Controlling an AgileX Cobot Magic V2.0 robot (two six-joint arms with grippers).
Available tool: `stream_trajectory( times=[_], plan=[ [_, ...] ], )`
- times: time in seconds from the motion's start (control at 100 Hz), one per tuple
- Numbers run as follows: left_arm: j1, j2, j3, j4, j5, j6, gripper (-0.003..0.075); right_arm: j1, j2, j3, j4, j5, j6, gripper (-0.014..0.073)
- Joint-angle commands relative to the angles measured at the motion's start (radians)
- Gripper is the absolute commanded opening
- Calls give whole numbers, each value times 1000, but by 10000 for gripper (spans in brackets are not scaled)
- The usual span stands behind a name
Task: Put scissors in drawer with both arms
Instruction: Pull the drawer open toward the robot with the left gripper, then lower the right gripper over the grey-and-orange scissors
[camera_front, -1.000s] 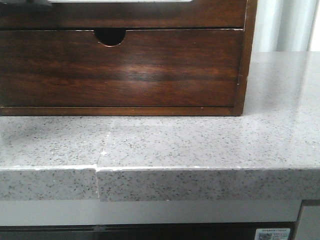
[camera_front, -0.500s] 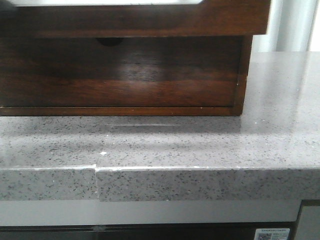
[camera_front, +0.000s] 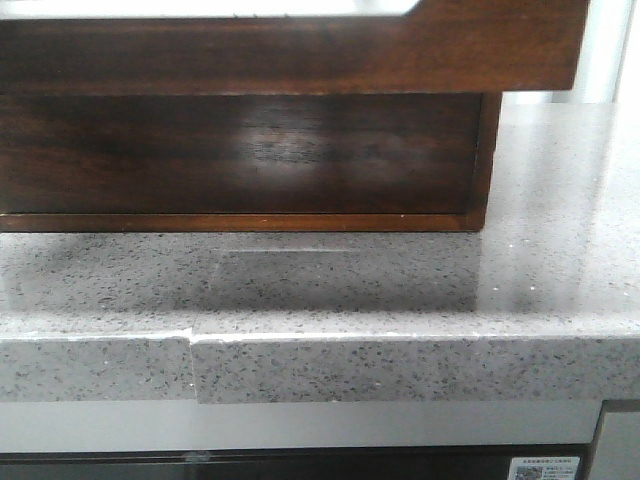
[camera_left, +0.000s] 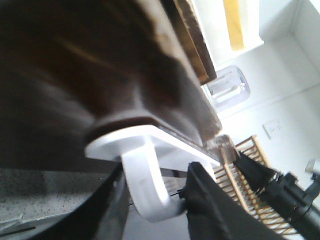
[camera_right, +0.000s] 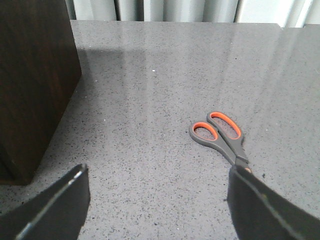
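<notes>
The drawer (camera_front: 300, 55) is a wide, glossy dark brown front, pulled out toward me at the top of the front view, with a strip of its pale inside (camera_front: 200, 6) showing. In the left wrist view my left gripper (camera_left: 155, 172) is closed around the white hook handle (camera_left: 145, 185) under the drawer's dark wood (camera_left: 75, 75). The scissors (camera_right: 220, 134), grey with orange-lined handles, lie flat on the countertop (camera_right: 150, 100). My right gripper (camera_right: 157, 195) is open and empty above the countertop. Its right finger (camera_right: 265, 210) covers the scissors' blades. Neither gripper shows in the front view.
The dark wooden cabinet (camera_front: 250, 150) stands on the speckled grey countertop (camera_front: 400, 290); its side (camera_right: 30, 85) also shows in the right wrist view. The countertop's front edge (camera_front: 400, 365) has a seam at the left. A slatted wooden rack (camera_left: 250, 165) stands behind the left gripper.
The drawer has slid out toward me, growing in the front view, and now hides the notched lower drawer front in its shadow.
</notes>
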Motion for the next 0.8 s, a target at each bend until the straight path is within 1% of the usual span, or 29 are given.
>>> stream_trajectory(
  times=[0.0, 0.01, 0.06, 0.11, 0.33, 0.4, 0.63, 0.68, 0.79],
  plan=[
    [-9, -10, -42, -95, 62, 37, 372, -1, 14, -32, -1, -76, 0, 515],
    [-9, -10, -42, -95, 62, 37, 393, -1, 14, -32, -1, -76, 0, 515],
    [-9, -10, -42, -95, 58, 37, 451, -1, 14, -32, -1, -76, 0, 515],
    [-9, -10, -42, -84, 58, 37, 473, -1, 14, -32, -1, -76, 0, 515],
    [-9, -26, -42, 53, 92, 32, 472, -1, 14, -32, -7, -78, 0, 515],
    [-9, -49, -42, 118, 86, -14, 470, -1, 14, -32, -15, -78, 0, 515],
    [-4, -177, -64, 436, 26, -246, 446, -1, 18, -32, -33, -73, -9, 514],
    [-4, -213, -91, 545, 21, -323, 438, -1, 27, -39, -46, -54, -9, 514],
    [-4, -276, -183, 837, 40, -513, 439, -2, 101, -77, -64, 6, 0, 514]
  ],
)
